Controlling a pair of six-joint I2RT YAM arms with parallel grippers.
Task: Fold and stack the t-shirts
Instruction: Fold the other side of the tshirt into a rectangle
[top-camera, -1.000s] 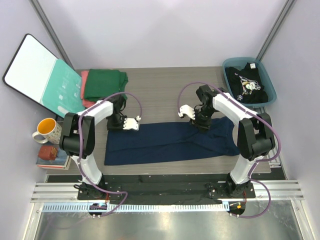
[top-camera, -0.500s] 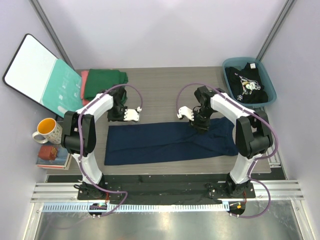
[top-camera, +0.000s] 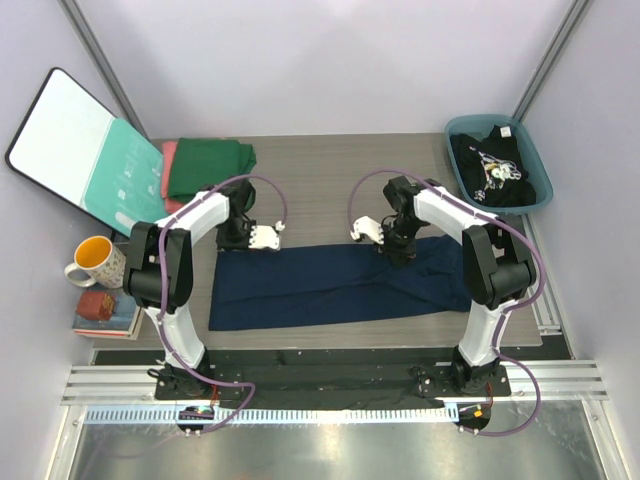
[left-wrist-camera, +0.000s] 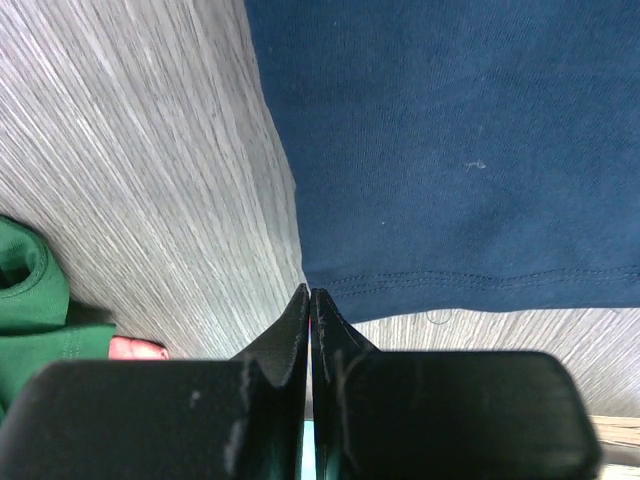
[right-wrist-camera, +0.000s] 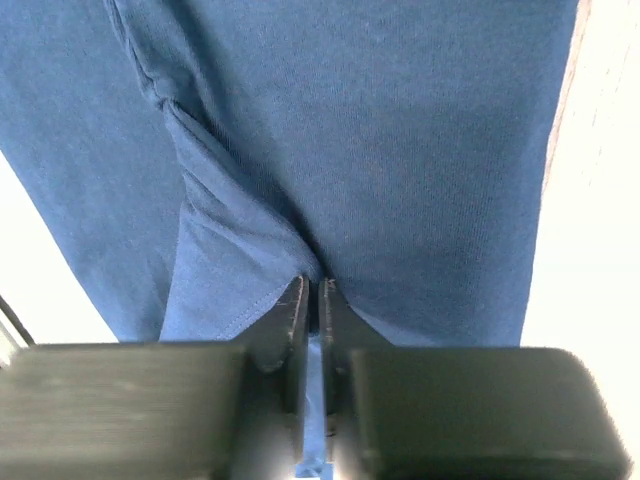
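- The navy t-shirt (top-camera: 340, 285) lies flat across the middle of the tabletop (top-camera: 320, 190). It is folded into a long band running left to right, and its right end is wider and rumpled.
- The left gripper (left-wrist-camera: 309, 294) is down at the far-left corner of the navy t-shirt. Its jaws are pressed fully together, with the tips meeting right at the stitched corner.
- The left wrist view does not show whether any cloth is caught between those tips.
- The right gripper (right-wrist-camera: 312, 285) is on the body of the same shirt, right of centre. Its jaws are closed on a small raised pinch of navy cloth, and creases run into the tips.
- A loose flap with a stitched hem lies just left of the right jaws in the wrist view.
- The green t-shirt (top-camera: 207, 165) sits folded at the far-left corner of the tabletop, well apart from the navy one.
- It rests on the salmon-pink t-shirt (left-wrist-camera: 138, 348), which shows only as a strip along the green one's left and near edges.
- The black t-shirt (top-camera: 492, 168), white print facing up, lies bunched inside a teal bin (top-camera: 537, 170) at the far-right corner.
- A teal-and-white board (top-camera: 85, 150) leans at the left, beside the green shirt.
- A mug (top-camera: 93, 263) stands near left, off the tabletop edge, with books (top-camera: 103, 312) just nearer than it.
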